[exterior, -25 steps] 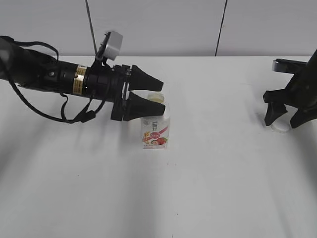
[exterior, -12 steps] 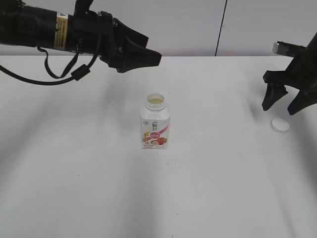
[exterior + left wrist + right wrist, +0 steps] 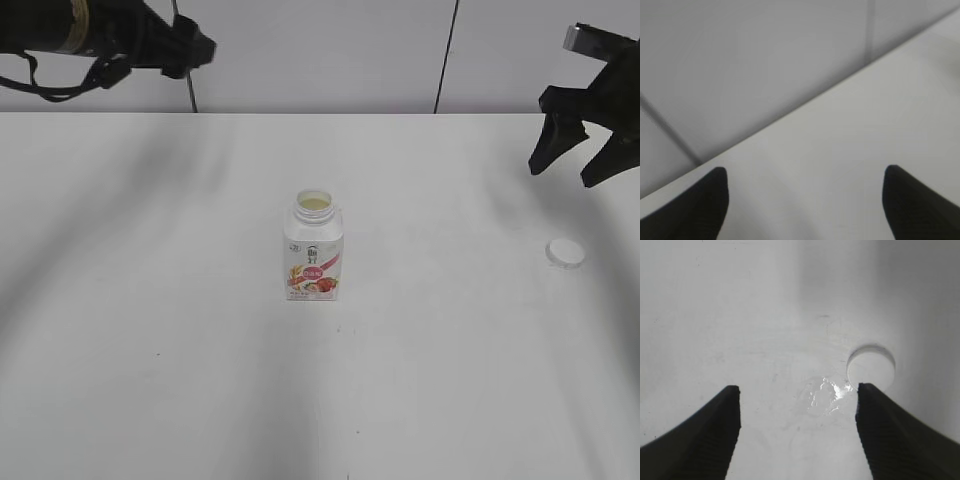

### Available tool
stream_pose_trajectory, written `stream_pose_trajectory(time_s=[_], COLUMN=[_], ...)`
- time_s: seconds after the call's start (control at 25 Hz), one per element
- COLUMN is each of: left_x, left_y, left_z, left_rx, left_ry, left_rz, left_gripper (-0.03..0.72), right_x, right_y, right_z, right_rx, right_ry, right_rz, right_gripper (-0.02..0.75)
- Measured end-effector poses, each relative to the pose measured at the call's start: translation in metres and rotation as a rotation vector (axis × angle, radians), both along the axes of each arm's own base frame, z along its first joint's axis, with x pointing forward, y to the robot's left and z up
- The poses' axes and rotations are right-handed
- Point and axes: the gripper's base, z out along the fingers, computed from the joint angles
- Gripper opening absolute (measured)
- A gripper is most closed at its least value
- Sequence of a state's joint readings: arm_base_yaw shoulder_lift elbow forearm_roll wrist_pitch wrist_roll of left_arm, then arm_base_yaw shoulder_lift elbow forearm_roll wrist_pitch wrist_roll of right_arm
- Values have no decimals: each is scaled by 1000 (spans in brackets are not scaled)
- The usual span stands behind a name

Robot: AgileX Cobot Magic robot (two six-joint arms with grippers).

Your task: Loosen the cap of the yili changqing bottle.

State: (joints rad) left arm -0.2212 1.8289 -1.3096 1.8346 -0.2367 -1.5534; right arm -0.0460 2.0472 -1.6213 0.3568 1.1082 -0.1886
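The yili changqing bottle point(image 3: 313, 250), white with a pink-red strawberry label, stands upright mid-table with its neck open. Its white cap point(image 3: 565, 253) lies flat on the table far to the right, also visible as a round cap point(image 3: 871, 365) in the right wrist view. My right gripper point(image 3: 567, 172) hovers above and behind the cap, open and empty, and its own view shows the gripper point(image 3: 797, 390) wide apart with the cap just beyond the right fingertip. My left gripper point(image 3: 190, 45) is high at the far left, away from the bottle. In its wrist view the gripper point(image 3: 803, 175) is open with nothing between its fingers.
A small wet patch point(image 3: 827, 392) glistens on the white table point(image 3: 150, 330) next to the cap. A grey panelled wall point(image 3: 320, 50) runs behind the table's far edge.
The left arm has let go of the bottle's neck area, risen and drawn back to the upper left. The right gripper has lifted up and away from the cap, which stays on the table.
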Motion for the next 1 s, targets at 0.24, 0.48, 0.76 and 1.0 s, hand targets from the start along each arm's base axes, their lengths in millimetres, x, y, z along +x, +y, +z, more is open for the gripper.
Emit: stream_pose_trajectory(time_s=[0.24, 0.48, 0.76, 1.0], left_x=[13, 6, -10, -21], left_y=[45, 61, 51, 40], left_z=[6, -6, -24, -9], left_rx=[11, -18, 37, 88], left_ry=[-87, 83, 356, 586], left_rz=[503, 676, 647, 631], left_gripper=[573, 573, 573, 573], right_x=[-5, -5, 0, 4], right_y=[0, 0, -1, -1], right_z=[12, 23, 41, 52], right_rx=[-5, -13, -18, -19], right_ry=[-9, -6, -45, -78], right_rz=[11, 32, 45, 28], right_gripper=[565, 565, 565, 565])
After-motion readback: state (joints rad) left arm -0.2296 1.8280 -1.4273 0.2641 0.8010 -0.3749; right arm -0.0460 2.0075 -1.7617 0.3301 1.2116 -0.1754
